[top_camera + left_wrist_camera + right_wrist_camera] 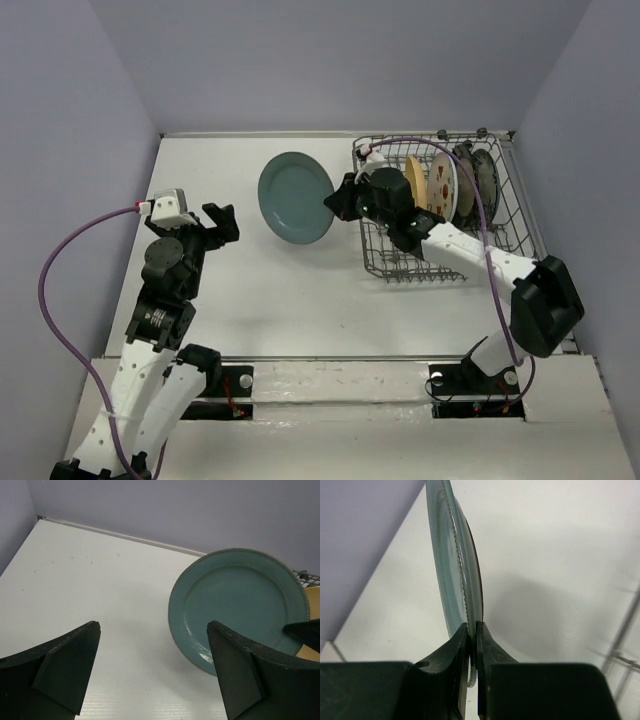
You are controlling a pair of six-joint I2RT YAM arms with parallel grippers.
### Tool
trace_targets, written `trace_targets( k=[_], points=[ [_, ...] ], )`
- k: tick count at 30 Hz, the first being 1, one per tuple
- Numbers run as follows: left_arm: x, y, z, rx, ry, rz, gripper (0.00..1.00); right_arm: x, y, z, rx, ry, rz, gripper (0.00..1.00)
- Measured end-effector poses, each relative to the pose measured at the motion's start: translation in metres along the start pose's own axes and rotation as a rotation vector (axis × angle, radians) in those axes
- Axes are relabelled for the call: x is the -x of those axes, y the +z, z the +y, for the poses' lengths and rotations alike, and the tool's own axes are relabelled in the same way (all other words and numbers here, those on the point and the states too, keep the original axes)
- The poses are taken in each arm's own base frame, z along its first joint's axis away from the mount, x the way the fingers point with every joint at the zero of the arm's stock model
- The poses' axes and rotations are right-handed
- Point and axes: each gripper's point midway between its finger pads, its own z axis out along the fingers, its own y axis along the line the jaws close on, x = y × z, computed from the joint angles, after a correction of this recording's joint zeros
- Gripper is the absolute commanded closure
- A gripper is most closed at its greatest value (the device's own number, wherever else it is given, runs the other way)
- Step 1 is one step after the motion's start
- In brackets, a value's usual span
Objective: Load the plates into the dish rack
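Right pincer [472, 630] clamped on rim of teal plate [295, 195]. Plate held on edge, face toward left arm, over worktop [280, 310], just left of dish rack [400, 272] and outside it. Rack at far right of worktop holds yellow plate [415, 178], white plate with red marks [441, 185] and darker-rimmed plates [478, 178] further right, all upright. Left pincer [220, 222] spread wide apart, holding nothing, well left of teal plate.

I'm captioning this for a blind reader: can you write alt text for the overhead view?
The right gripper holds a teal plate by its rim, beside a wire dish rack with several plates standing in it. The left gripper is open and empty, apart from both.
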Motion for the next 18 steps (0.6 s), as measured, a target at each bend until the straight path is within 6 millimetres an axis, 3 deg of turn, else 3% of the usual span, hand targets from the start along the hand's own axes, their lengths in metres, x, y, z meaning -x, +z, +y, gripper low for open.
trace_targets(
  k=[10,18],
  points=[
    [0.013,-0.014,-0.014,-0.091,-0.032,-0.040,0.01,0.080,-0.072,-0.073,-0.404,-0.287,-0.132,0.93],
    [0.023,-0.025,-0.028,-0.166,-0.051,-0.073,0.01,0.129,-0.103,-0.112,-0.674,-0.423,-0.156,0.93]
  ],
)
